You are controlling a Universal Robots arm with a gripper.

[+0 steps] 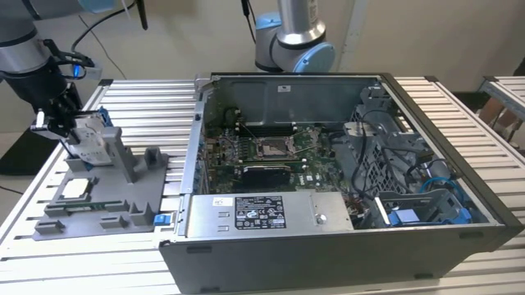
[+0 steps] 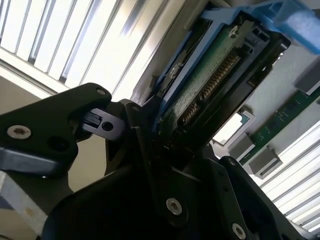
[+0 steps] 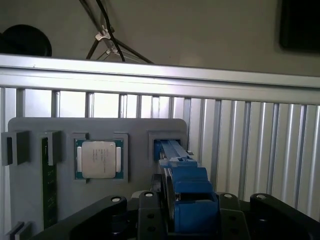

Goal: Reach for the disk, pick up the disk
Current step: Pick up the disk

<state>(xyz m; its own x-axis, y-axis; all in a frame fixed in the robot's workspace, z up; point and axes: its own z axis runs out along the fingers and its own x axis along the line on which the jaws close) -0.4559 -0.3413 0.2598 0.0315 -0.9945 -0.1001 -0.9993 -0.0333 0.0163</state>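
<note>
Robotics lab, slatted aluminium worktop (image 1: 139,92), opened grey metal desktop computer case (image 1: 328,246), grey plastic parts fixture (image 1: 107,203), silver-and-blue robot arm (image 1: 294,37) behind.

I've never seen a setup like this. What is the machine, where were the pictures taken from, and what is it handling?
It is a robot arm with a grasping hand at its end. The exterior view comes from a camera off the arm; both wrist views come from cameras riding on the arm near the hand. On the slatted metal table sit an open computer case and a grey holder carrying a small square chip. The hand is at the disk, a hard drive in a blue frame standing on edge in the holder. The disk is gripped.
</note>
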